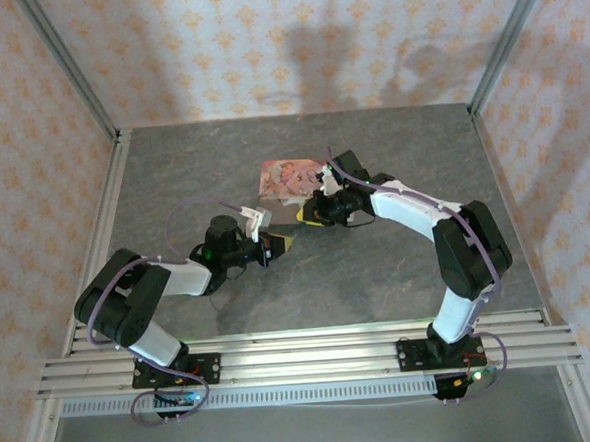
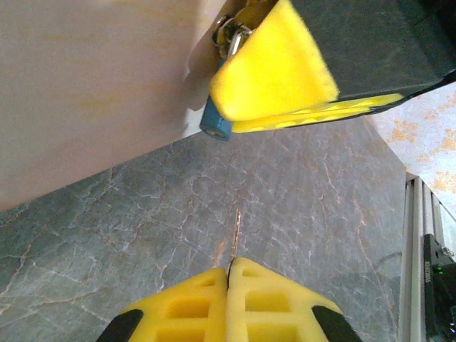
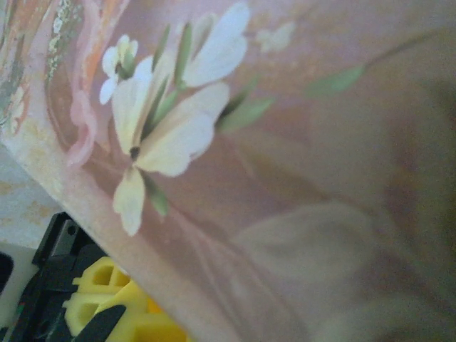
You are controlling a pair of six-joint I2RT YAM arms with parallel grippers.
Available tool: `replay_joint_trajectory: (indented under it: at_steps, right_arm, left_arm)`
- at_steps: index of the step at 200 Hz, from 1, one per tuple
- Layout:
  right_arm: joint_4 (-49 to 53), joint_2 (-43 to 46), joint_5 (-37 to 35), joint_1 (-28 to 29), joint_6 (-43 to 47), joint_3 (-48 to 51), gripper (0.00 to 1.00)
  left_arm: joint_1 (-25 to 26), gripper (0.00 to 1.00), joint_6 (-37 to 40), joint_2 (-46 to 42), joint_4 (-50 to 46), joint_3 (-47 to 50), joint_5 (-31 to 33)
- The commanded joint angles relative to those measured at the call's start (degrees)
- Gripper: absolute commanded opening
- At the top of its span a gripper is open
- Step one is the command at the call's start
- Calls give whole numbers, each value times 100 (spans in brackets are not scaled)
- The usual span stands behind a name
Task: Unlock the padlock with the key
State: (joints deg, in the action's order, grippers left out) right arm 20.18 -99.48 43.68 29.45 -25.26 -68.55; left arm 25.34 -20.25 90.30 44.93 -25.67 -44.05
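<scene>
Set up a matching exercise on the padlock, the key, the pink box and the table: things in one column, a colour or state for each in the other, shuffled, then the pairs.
Things
1. padlock
2. key
3. pink box
4. table

Colour or state
A. grey, marbled surface
B. thin and pale, pinched in the left gripper
C. flower picture on its face
D. blue body, clamped in the right gripper

Pairs: 1-D; 2-B; 3-C; 4-A
</scene>
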Motion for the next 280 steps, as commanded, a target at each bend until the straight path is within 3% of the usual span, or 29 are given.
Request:
replay_joint_trajectory:
  at_steps: [1, 162, 280]
  right_arm:
    - [70, 104, 265, -27, -180, -241, 0]
    - [-38, 43, 464, -56, -415, -260, 0]
    - [-229, 20, 589, -73, -630, -202, 0]
  left_arm:
    - [-62, 0, 65, 91, 457, -86, 198]
    - [-57, 0, -47, 524, 1247, -246, 379]
    - [-8, 0, -45, 528, 1325, -298, 460]
